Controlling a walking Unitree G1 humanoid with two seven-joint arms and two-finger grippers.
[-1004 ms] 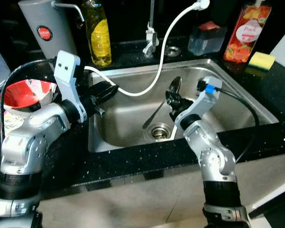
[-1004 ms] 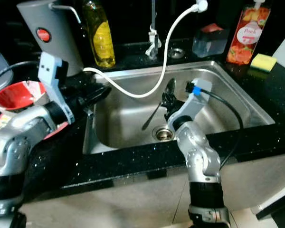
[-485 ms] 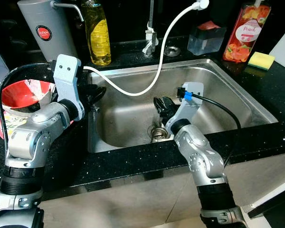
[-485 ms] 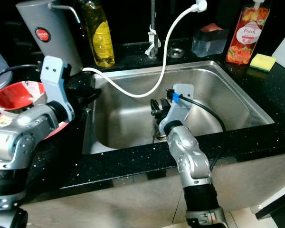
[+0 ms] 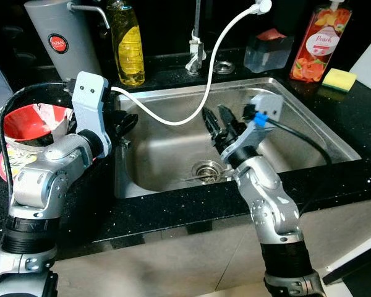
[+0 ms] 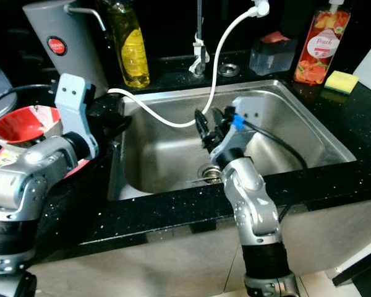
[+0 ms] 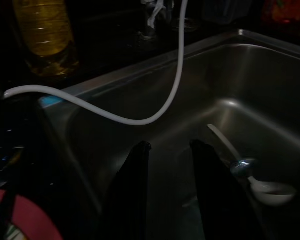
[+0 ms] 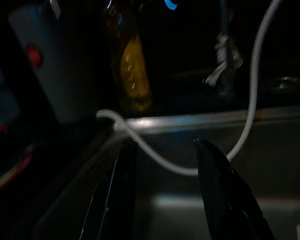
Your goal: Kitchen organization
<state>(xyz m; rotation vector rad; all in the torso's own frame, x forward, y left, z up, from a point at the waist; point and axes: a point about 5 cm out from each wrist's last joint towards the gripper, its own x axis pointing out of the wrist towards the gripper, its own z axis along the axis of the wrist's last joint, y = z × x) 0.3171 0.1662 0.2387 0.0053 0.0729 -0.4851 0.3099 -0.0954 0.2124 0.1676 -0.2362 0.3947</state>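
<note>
On the sink (image 5: 309, 133) floor the spoon (image 7: 250, 172) (light, slippery) wants a mid-handle pinch; right gripper (image 5: 217, 124) spread empty

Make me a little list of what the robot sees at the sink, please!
Place: stainless steel sink set in a black speckled counter
In the sink: white spoon lying on the bottom near the round drain
Over the sink: white hose
Behind the sink: yellow liquid bottle, red peach bottle, yellow sponge
Left gripper: open, at the sink's left edge
Right gripper: open, raised above the drain, holding nothing
</note>
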